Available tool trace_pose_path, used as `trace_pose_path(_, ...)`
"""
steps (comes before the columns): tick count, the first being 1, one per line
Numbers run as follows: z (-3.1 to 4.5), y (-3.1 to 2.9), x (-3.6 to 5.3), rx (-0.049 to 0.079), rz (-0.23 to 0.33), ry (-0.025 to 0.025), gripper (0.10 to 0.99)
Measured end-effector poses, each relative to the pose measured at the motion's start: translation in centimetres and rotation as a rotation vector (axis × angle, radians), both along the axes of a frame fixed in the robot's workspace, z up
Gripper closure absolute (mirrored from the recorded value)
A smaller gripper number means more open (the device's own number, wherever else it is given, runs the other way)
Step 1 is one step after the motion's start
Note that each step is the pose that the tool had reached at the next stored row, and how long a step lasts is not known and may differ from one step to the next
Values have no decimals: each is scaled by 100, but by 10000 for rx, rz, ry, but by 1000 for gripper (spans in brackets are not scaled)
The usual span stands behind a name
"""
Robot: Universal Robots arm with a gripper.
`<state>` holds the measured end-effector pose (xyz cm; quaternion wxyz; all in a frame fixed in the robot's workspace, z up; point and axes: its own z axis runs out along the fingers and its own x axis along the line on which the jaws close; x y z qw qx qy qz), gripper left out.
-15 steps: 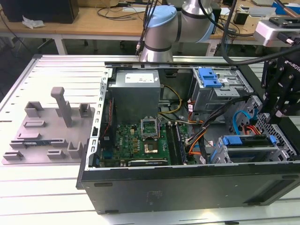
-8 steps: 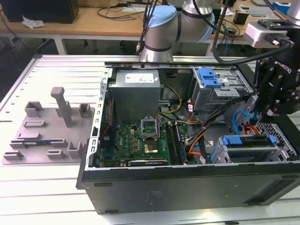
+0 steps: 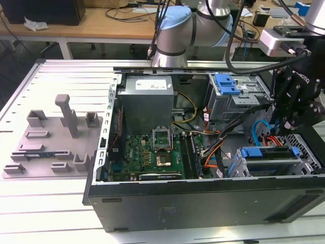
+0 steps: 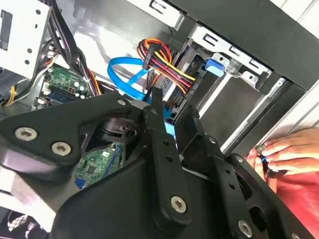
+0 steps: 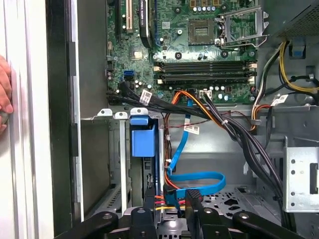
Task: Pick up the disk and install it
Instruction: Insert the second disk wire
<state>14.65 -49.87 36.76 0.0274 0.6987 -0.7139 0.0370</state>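
I see one hand (image 3: 284, 109) at the exterior view's right, hovering over one open computer case (image 3: 203, 198); its two fingers (image 5: 150, 209) stand apart, gripping nothing. One disk (image 3: 269, 152) sits in the lower-right drive bay. One grey fixture tray (image 3: 51, 142) lies on the bench (image 3: 51, 213).

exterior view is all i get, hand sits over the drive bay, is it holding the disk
Observer: It doesn't look so. In the first wrist view the hand is open, and the disk stands on edge in the bay beyond its tips.
Operator: anything near the case i can't see
Observer: Yes. In both wrist views a person's fingers lie just outside the case wall.
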Motion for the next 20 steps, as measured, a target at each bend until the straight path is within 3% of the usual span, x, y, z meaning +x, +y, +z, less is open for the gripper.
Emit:
trace_pose_path(12,-20,-37,-20,21,2,5,725)
trace_pose_path(15,-22,-57,-20,50,2,6,859)
trace_pose_path(20,-36,-64,-20,68,-46,5,878)
